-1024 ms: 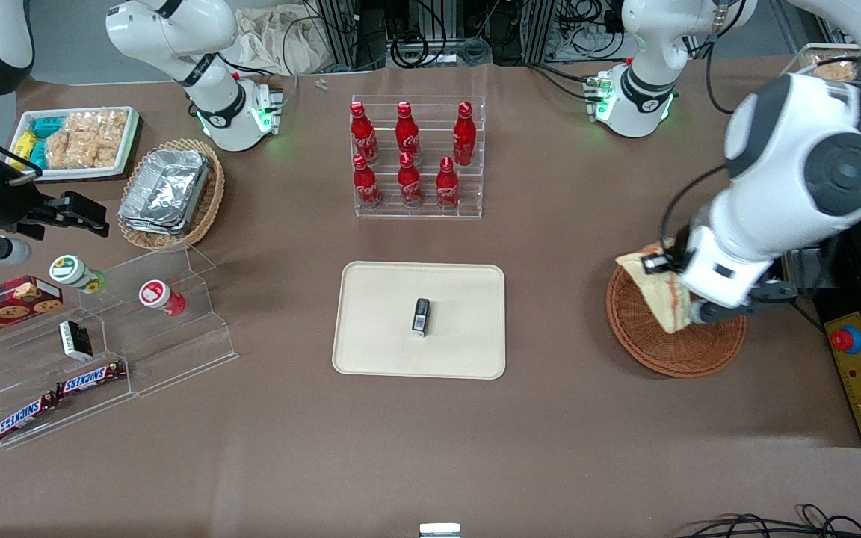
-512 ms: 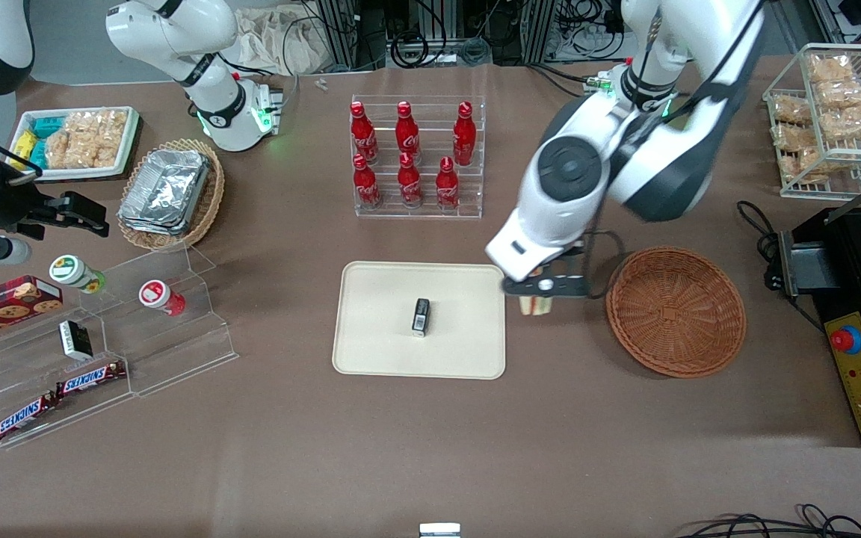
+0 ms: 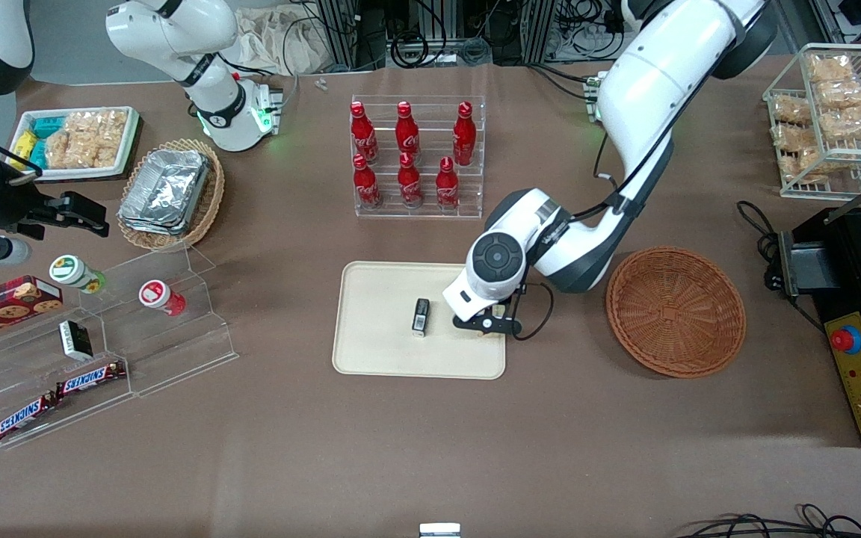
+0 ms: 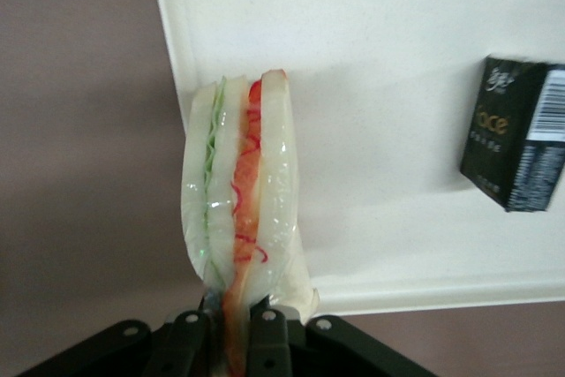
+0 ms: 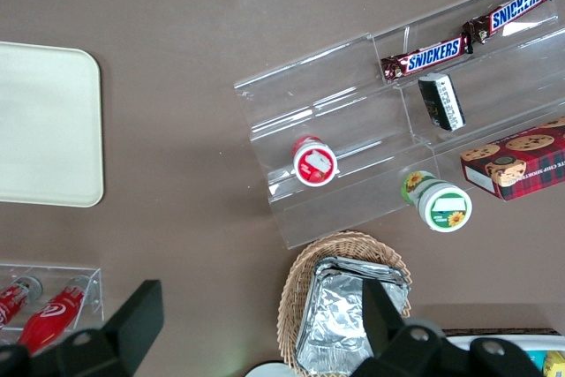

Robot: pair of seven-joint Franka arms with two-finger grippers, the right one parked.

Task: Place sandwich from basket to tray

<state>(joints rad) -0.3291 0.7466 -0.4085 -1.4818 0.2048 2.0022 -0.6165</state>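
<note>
Over the tray's [image 3: 371,351] basket-side edge, the gripper [image 4: 231,324] hangs clamped on the wrapped sandwich [image 4: 240,218]. With the wicker basket [image 3: 676,311] emptied, lowering and release seemingly remain.

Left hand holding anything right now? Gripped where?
Yes: the hand is shut on the wrapped triangular wedge sandwich, pinching its end, over the cream rectangular tray.

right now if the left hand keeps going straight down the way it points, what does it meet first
Probably the tray. The hand, shut on the sandwich, points down at the tray's edge, so the sandwich tip would touch first. The small black box lies off to the side. Height is unclear.
</note>
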